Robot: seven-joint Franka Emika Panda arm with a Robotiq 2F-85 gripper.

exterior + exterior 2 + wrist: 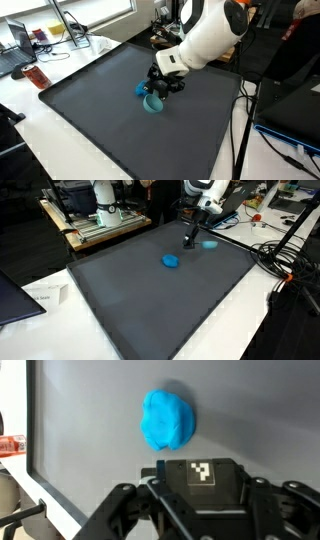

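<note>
A crumpled bright blue lump (168, 420) lies on the dark grey mat (260, 410), just ahead of my gripper's black body (200, 500) in the wrist view; the fingertips are hidden there. In both exterior views the gripper (163, 86) (189, 238) hangs low over the mat. The lump (140, 90) (171, 261) rests a short way from it. A light blue cup (152, 103) (209, 245) is held in the gripper. The fingers hold the cup off the mat. The jaws are a little over half open.
The mat (120, 130) covers most of a white table. A red can (37, 77) and laptops (20, 45) stand beyond one edge. A dark laptop (15, 295) and paper (45, 298) lie by another corner. Cables (280, 260) trail off the side.
</note>
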